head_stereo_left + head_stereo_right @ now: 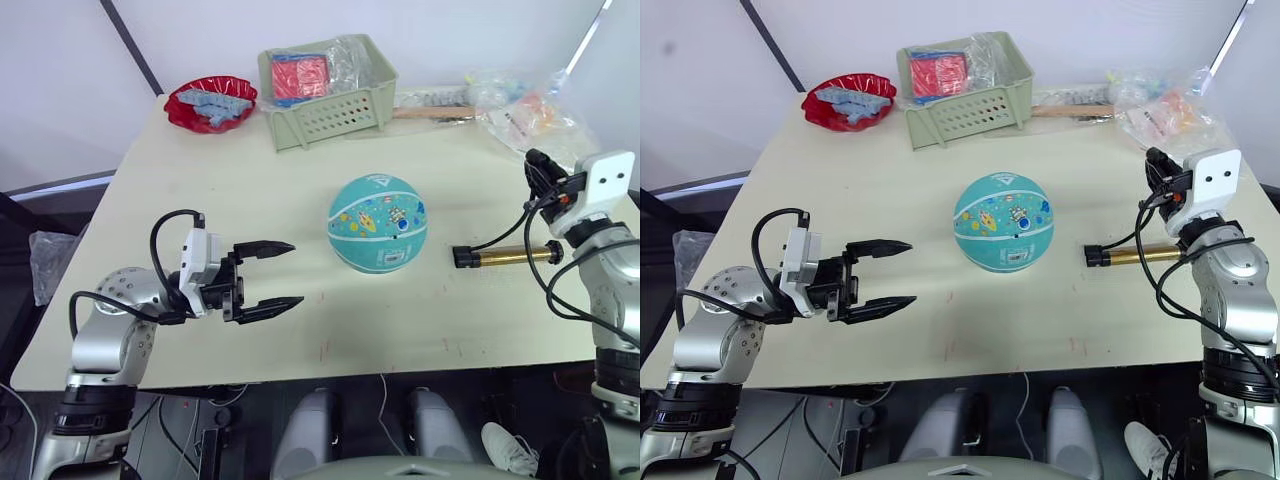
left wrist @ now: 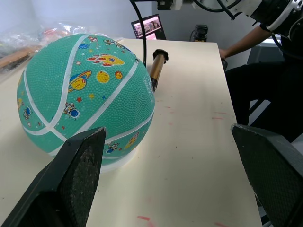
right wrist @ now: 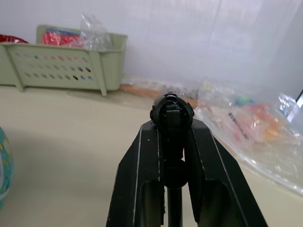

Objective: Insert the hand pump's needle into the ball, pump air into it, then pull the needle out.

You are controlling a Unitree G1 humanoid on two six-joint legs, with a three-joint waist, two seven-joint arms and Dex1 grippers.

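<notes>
The teal ball (image 1: pixel 378 223) with white seams and cartoon prints rests in the middle of the table. To its right lies the hand pump (image 1: pixel 505 257), its gold barrel flat on the table and one black end toward the ball. The pump's thin black hose (image 1: pixel 512 231) curves up to my right gripper (image 1: pixel 540 170), held above the table's right side. That gripper (image 3: pixel 173 124) is shut on the hose's black end fitting (image 3: pixel 171 109); the needle's pin is hidden. My left gripper (image 1: pixel 297 272) stands open left of the ball, its wide-spread fingers (image 2: pixel 71 179) pointing at the ball (image 2: pixel 85 90).
A green basket (image 1: pixel 330 115) with red packets, a red bowl (image 1: pixel 210 105) and crinkled plastic bags (image 1: pixel 530 110) line the far edge. A wooden stick (image 1: pixel 435 113) lies by the basket. A person (image 2: pixel 265 56) sits beyond the table's right side, near a small screen (image 2: pixel 149 27).
</notes>
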